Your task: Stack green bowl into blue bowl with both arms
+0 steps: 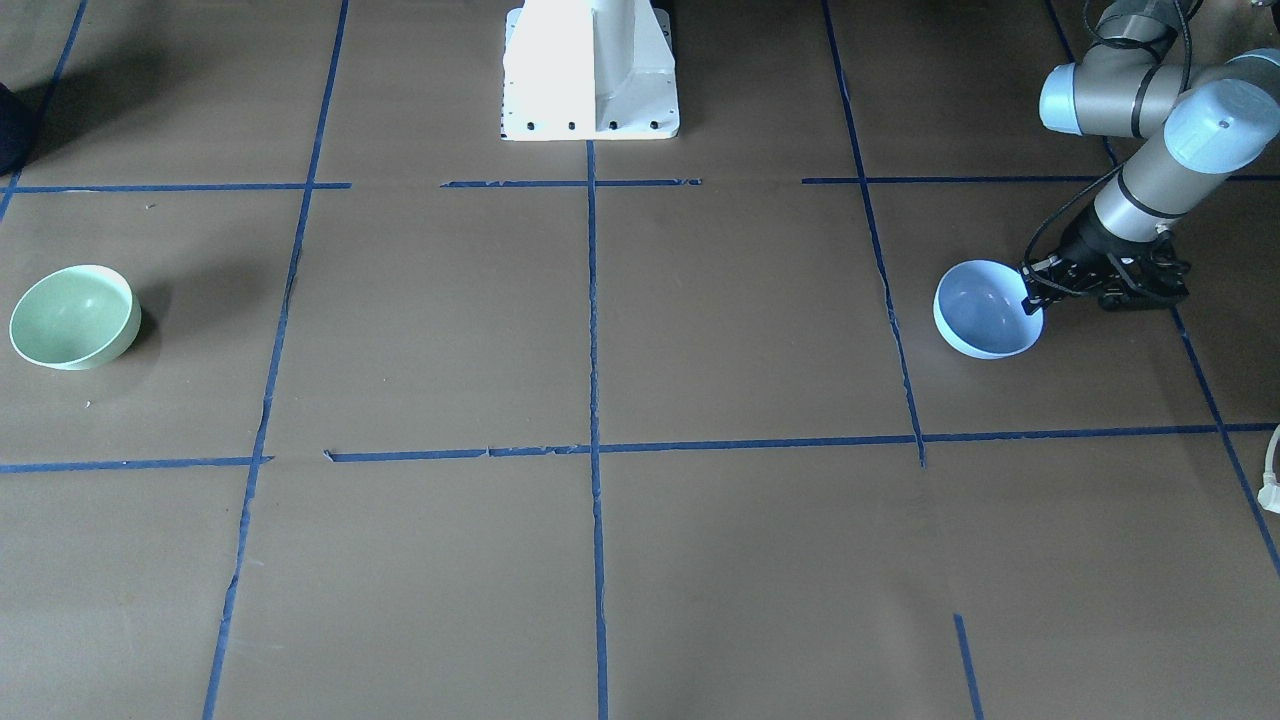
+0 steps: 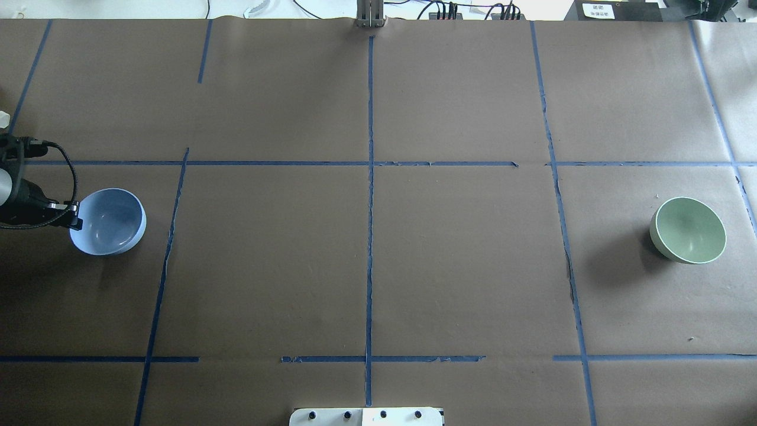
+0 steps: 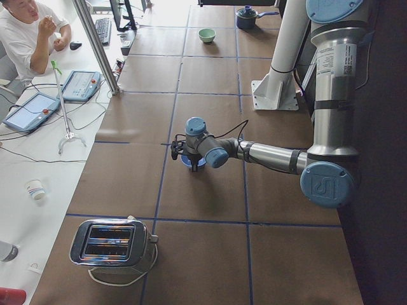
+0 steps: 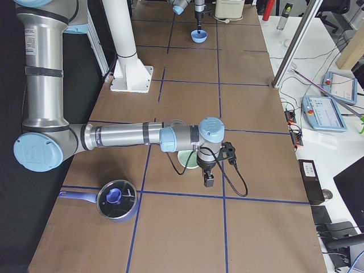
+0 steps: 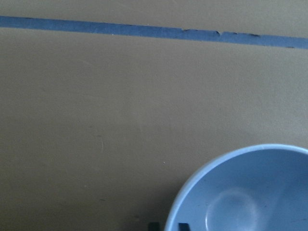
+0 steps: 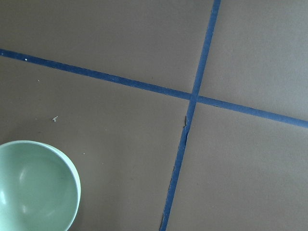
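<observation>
The blue bowl [image 1: 985, 312] stands on the brown table at my left side, also seen in the overhead view [image 2: 109, 222]. My left gripper [image 1: 1032, 296] is at its outer rim. In the left wrist view two dark fingertips [image 5: 183, 226] stand close together on either side of the blue bowl's rim [image 5: 192, 192], so the gripper is shut on it. The green bowl [image 1: 75, 317] sits upright at the far opposite side [image 2: 689, 231]. My right gripper [image 4: 209, 182] hangs beside the green bowl [image 6: 33, 187]. I cannot tell whether it is open or shut.
The white pedestal base [image 1: 590, 75] stands at mid-table on my side. A toaster [image 3: 114, 244] sits past my left end. A lidded blue pot [image 4: 116, 200] lies near the right arm. An operator and tablets are at the table's far side.
</observation>
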Controlling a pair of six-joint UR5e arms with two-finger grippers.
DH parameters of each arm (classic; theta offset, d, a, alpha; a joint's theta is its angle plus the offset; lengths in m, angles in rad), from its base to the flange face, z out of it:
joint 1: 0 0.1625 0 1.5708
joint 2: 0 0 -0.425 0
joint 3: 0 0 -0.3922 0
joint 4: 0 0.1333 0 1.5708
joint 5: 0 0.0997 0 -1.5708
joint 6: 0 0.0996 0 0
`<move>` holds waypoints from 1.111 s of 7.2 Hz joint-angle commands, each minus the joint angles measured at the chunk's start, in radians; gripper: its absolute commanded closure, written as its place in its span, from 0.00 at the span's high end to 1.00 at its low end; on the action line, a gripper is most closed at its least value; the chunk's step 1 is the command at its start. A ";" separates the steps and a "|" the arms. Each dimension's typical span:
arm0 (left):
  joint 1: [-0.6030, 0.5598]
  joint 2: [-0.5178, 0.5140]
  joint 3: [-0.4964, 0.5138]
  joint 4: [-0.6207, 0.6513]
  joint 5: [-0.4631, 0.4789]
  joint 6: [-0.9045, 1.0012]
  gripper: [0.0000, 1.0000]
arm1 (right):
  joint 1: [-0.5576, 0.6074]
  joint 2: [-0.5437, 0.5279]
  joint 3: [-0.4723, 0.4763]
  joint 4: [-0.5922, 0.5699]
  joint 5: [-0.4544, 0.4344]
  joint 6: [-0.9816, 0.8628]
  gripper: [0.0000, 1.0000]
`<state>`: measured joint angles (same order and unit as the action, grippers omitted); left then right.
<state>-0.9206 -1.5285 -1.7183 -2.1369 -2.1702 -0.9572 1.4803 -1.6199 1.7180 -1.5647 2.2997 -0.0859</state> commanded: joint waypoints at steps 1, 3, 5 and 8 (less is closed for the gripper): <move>-0.001 -0.097 -0.081 0.061 -0.071 -0.183 0.00 | 0.000 0.000 0.000 0.000 0.001 0.000 1.00; 0.101 -0.374 -0.081 0.228 -0.021 -0.386 0.00 | 0.000 0.000 0.000 0.000 0.001 0.002 1.00; 0.306 -0.610 -0.015 0.375 0.180 -0.513 0.00 | 0.000 0.000 0.000 0.000 0.001 0.000 1.00; 0.431 -0.760 0.160 0.364 0.283 -0.560 0.00 | 0.000 0.000 0.000 0.000 0.003 0.002 1.00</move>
<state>-0.5341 -2.2469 -1.6127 -1.7733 -1.9230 -1.5111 1.4803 -1.6199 1.7181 -1.5647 2.3013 -0.0849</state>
